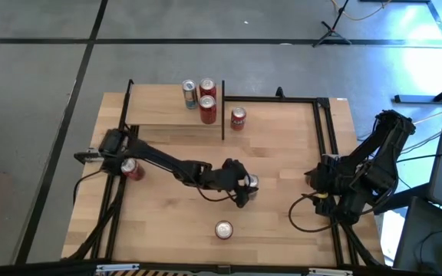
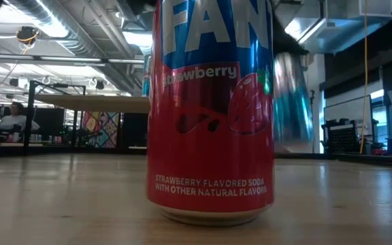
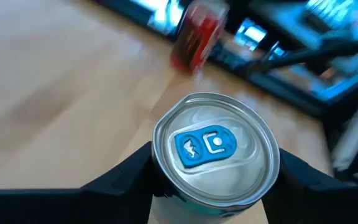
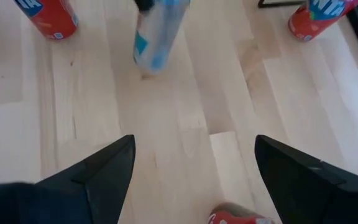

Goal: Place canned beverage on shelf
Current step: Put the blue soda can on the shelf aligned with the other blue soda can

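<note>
Mid-worktop (image 1: pixel 282 153), a silver-topped can (image 1: pixel 250 182) is gripped upright by the left gripper (image 1: pixel 244 186), fingers (image 3: pixel 120 180) clamped on both sides. The shelf (image 1: pixel 171 103) is seen well off at the far-left corner, so a lift that way is probably needed. The right gripper (image 4: pixel 191 168) is parked open.

The high view looks straight down on the whole counter (image 1: pixel 282 146). The low view sits at counter height, very close to a strawberry soda can (image 2: pixel 209 109) that fills its middle. The left wrist view looks down onto a silver can top (image 3: pixel 215 148), close. The right wrist view faces across the boards toward that same silver-and-blue can (image 4: pixel 159 34).
</note>
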Controlling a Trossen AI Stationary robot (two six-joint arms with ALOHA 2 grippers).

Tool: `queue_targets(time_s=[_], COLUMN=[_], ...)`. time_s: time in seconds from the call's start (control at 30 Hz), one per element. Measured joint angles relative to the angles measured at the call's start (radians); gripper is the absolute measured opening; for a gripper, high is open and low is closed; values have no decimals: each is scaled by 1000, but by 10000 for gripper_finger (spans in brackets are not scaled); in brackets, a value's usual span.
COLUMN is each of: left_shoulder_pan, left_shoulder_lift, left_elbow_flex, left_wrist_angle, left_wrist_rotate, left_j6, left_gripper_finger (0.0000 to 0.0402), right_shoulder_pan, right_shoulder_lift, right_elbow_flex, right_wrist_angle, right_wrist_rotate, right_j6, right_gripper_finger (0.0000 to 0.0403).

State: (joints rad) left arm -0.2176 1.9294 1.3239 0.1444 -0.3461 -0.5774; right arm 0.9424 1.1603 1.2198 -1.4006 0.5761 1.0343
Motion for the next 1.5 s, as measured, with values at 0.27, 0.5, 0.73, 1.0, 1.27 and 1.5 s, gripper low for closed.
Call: queue_targets(time_s=[0.27,0.5,0.73,1.0,1.27,1.5], left_shoulder_pan=[27,109,285,559,756,833], left_shoulder_lift=[-326,-578,-709,-766,-807,-806], left_elbow_flex=[1,1,1,-74,-220,-220], left_wrist_angle=[-331,-655,-846,-864,-692,-650], left_wrist_rotate=[52,43,96,314,495,523], left_j6=[26,71,183,400,460,543], left_gripper_finger=[203,203,203,203,203,203], right_shoulder_pan=[-69,-255,-487,-645,-657,-657], right_shoulder_lift=[-37,-111,-145,-144,-143,-143], right_elbow_flex=[0,0,0,0,0,0], right_wrist_angle=[-1,67,173,206,253,252], right_wrist_rotate=[63,78,82,40,69,70], right_j6=[-23,-155,-324,-361,-348,-301], right_gripper_finger=[319,319,319,319,319,319])
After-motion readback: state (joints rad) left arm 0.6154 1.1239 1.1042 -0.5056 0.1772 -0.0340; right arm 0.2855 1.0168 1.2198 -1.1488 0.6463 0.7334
